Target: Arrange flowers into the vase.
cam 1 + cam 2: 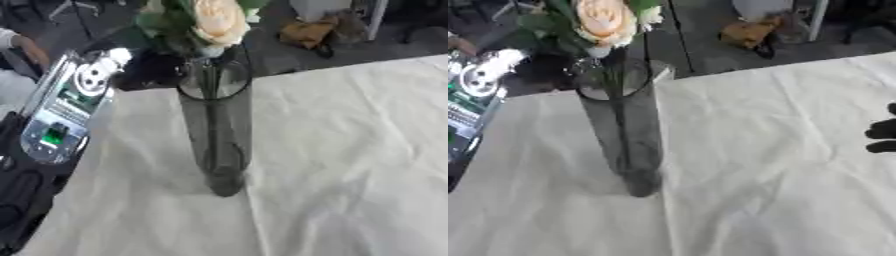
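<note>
A: Where is the vase (216,135) relative to the hands?

B: It stands upright on the white cloth (350,165), left of the middle. The right hand (882,131) shows only as dark fingertips at the right edge of the right eye view, well apart from the vase and touching nothing. Whether those fingers are apart or curled, I cannot tell.

A: And the left hand?

B: I can make out a dark hand beside the vase rim, just under the rose. A silver and black arm (61,110) comes in along the left edge, near the vase but not touching it.

A: How does the vase look?

B: Tall, narrow, dark smoky glass, round mouth open at the top, thick base resting on the cloth.

A: The flower?

B: A cream-peach rose (219,21) is already in it. The bloom sits just above the rim, with green leaves (162,22) around it, and its stem (210,110) runs down inside the glass. The cloth is wrinkled and covers the table to the far edge.
</note>
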### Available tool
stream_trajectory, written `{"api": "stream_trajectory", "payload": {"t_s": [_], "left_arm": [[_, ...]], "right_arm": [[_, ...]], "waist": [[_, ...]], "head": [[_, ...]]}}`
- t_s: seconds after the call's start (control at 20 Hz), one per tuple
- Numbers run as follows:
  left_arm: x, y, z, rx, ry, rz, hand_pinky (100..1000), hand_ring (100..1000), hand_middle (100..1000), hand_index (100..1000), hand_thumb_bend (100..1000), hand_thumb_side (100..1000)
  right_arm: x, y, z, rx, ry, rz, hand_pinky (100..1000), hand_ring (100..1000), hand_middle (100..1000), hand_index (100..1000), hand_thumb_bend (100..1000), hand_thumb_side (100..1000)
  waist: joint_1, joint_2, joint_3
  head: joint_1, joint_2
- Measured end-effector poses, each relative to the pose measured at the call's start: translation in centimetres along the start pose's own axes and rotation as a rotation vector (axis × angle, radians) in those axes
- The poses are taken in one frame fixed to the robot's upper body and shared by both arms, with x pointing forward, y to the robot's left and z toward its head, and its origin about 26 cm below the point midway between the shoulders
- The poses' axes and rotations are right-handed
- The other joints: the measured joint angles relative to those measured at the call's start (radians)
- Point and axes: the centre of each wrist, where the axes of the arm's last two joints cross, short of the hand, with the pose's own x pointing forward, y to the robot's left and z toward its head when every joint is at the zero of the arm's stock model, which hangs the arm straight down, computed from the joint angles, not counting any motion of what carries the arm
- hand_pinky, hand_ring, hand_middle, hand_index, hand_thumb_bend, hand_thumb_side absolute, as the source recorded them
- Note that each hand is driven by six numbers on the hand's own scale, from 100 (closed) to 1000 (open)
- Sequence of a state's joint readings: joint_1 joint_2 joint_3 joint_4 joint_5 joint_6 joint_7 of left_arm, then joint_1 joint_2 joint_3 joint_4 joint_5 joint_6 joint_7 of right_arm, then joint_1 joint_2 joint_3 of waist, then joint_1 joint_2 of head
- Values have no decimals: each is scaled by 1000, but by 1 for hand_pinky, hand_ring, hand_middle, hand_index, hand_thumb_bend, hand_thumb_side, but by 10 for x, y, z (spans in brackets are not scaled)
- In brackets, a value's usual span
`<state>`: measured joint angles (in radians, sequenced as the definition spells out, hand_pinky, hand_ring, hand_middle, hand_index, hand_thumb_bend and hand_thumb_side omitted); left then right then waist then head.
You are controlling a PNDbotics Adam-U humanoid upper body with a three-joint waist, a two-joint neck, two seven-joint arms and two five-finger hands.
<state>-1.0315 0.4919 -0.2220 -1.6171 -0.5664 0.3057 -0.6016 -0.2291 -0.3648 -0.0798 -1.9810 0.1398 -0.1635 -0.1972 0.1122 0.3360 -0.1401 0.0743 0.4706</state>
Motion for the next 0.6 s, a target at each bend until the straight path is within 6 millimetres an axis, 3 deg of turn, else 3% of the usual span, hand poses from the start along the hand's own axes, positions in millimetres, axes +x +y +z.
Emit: {"api": "stream_trajectory", "payload": {"t_s": [0.6], "left_arm": [[1,12,9,-22,15,-47,869,894,938,1000,750,1000]], "right_arm": [[0,0,0,2,0,0,576,649,602,817,100,1000]], "waist": [[0,0,10]], "head": [[-2,0]]}}
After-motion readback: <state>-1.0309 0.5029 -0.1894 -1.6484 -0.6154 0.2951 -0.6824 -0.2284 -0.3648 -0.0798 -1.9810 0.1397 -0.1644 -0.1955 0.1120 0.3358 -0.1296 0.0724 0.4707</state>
